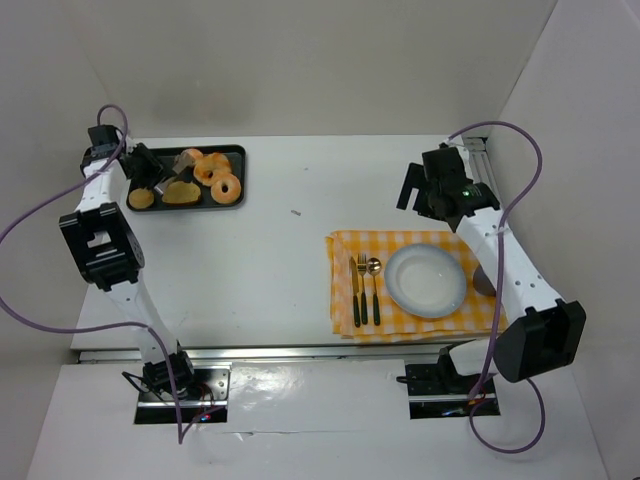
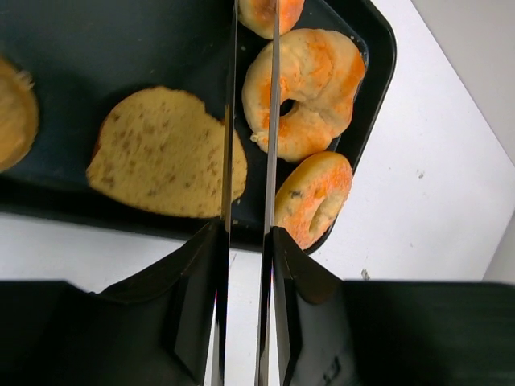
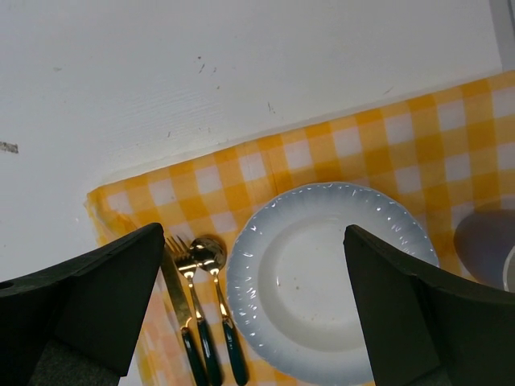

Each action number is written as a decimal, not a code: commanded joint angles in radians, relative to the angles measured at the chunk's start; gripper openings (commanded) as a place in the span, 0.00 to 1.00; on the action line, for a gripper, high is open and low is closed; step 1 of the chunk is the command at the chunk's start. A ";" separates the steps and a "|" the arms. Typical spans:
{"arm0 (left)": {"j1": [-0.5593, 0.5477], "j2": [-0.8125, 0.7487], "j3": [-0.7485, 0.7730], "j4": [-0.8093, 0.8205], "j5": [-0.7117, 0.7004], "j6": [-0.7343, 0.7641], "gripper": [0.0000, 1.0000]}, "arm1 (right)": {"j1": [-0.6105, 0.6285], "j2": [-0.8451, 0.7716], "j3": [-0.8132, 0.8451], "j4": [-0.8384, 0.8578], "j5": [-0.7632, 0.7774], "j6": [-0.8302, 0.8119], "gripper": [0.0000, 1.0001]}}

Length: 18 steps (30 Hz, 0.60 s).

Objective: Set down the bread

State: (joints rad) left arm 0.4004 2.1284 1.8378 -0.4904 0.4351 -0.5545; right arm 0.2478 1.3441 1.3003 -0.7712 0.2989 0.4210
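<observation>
A flat slice of brown bread (image 2: 157,165) lies in the black tray (image 2: 80,48) at the far left of the table; it also shows in the top view (image 1: 181,192). My left gripper (image 2: 245,229) hovers over the tray (image 1: 240,150) and is shut on thin metal tongs (image 2: 273,121). The blades stand close together over the bread's right edge, with nothing between them. My right gripper (image 3: 253,241) is open and empty above the bare table behind the white plate (image 3: 322,281). The empty plate (image 1: 426,280) sits on a yellow checked placemat (image 1: 345,245).
Three orange bagels (image 2: 306,88) and a round bun (image 2: 12,112) share the tray. A knife (image 1: 355,290), fork (image 1: 363,290) and spoon (image 1: 373,285) lie left of the plate. White walls enclose the table on three sides.
</observation>
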 commanded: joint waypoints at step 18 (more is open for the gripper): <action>-0.174 -0.885 -0.481 -0.025 -0.016 0.079 0.00 | -0.007 -0.196 0.030 -0.017 0.014 -0.043 1.00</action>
State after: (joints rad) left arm 0.3191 1.3216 1.4284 -0.4980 0.2443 -0.5171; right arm 0.2478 1.2121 1.2709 -0.7811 0.2985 0.4057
